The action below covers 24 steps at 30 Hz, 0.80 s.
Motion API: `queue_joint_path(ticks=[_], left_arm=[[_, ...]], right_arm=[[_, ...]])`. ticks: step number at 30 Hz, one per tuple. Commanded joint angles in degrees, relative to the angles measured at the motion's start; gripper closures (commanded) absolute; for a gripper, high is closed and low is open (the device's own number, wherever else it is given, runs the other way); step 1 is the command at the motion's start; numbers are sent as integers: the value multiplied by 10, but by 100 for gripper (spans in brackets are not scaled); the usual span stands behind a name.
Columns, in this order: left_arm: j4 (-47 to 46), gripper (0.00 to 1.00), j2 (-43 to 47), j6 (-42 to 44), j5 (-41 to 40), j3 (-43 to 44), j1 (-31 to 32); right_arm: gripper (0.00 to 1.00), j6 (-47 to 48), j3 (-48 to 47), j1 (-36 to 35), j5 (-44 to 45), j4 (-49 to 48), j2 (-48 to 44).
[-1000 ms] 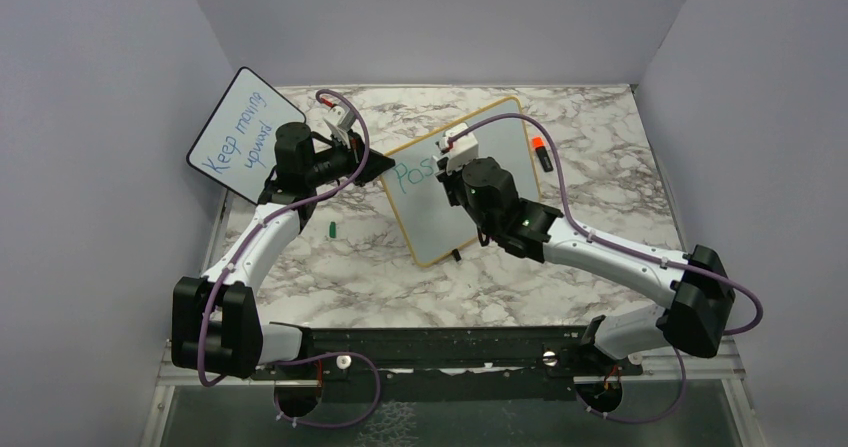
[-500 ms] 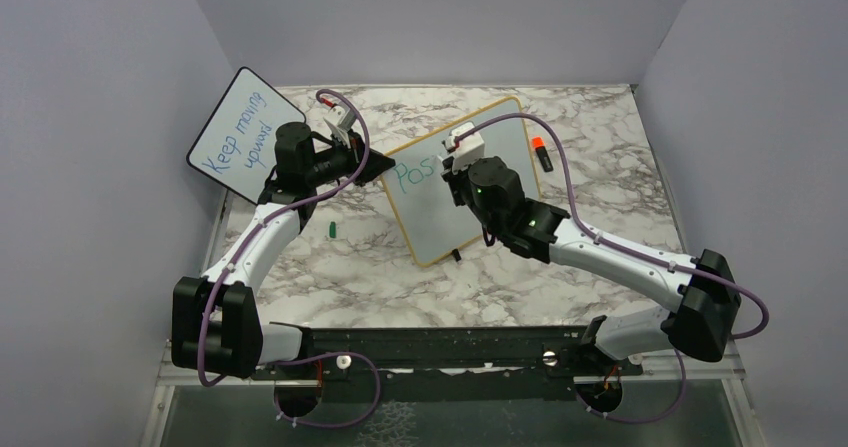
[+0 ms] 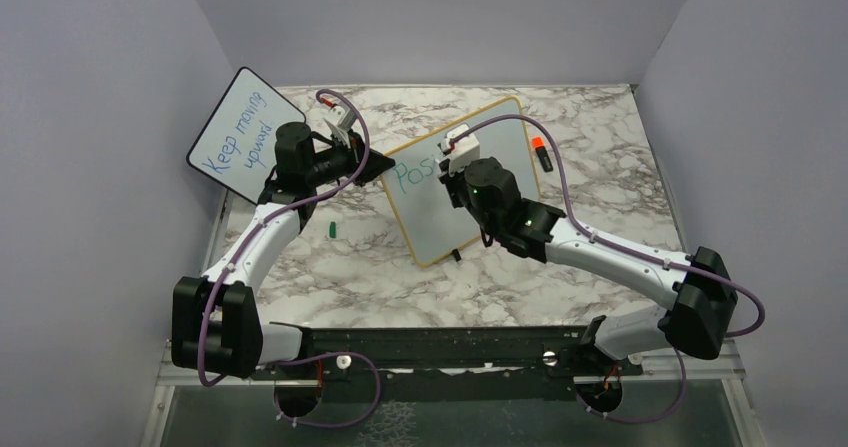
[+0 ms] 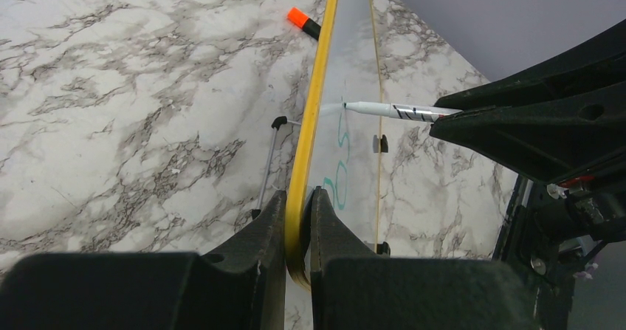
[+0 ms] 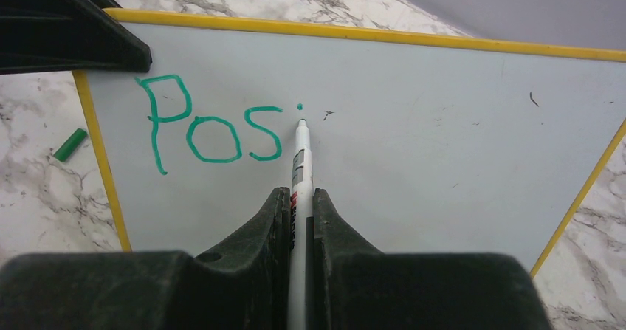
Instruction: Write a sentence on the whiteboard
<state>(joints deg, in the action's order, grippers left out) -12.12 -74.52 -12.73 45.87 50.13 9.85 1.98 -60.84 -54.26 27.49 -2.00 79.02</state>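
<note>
The yellow-framed whiteboard stands tilted on the marble table; it also shows in the right wrist view and edge-on in the left wrist view. My left gripper is shut on its left frame edge, seen from above too. My right gripper is shut on a white marker, whose tip sits at the board just under a green dot. The sentence reads "Pos" in green, with the dot to its right. From above my right gripper covers part of the writing.
A smaller black-framed board with blue "Keep moving upward" leans at the back left. A green marker cap lies left of the whiteboard, also in the right wrist view. An orange-tipped black marker lies right of it.
My right wrist shifted slightly to the right and back over the board. The left arm and the whiteboard have not moved.
</note>
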Motion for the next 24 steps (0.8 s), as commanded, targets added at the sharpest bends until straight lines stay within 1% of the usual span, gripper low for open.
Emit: queue_joint_path(ticks=[1, 5, 12, 16, 24], left_arm=[[63, 100, -20, 44, -18, -6, 11], [63, 100, -20, 44, -17, -6, 11], [63, 100, -21, 44, -18, -6, 11], [63, 100, -22, 44, -18, -6, 10], [63, 100, -22, 44, -19, -6, 11]], right_arm=[[100, -4, -6, 2, -7, -12, 12], [100, -3, -4, 2, -7, -11, 15], [100, -8, 5, 2, -12, 19, 5], [100, -17, 11, 2, -20, 52, 2], [100, -34, 22, 2, -20, 74, -5]])
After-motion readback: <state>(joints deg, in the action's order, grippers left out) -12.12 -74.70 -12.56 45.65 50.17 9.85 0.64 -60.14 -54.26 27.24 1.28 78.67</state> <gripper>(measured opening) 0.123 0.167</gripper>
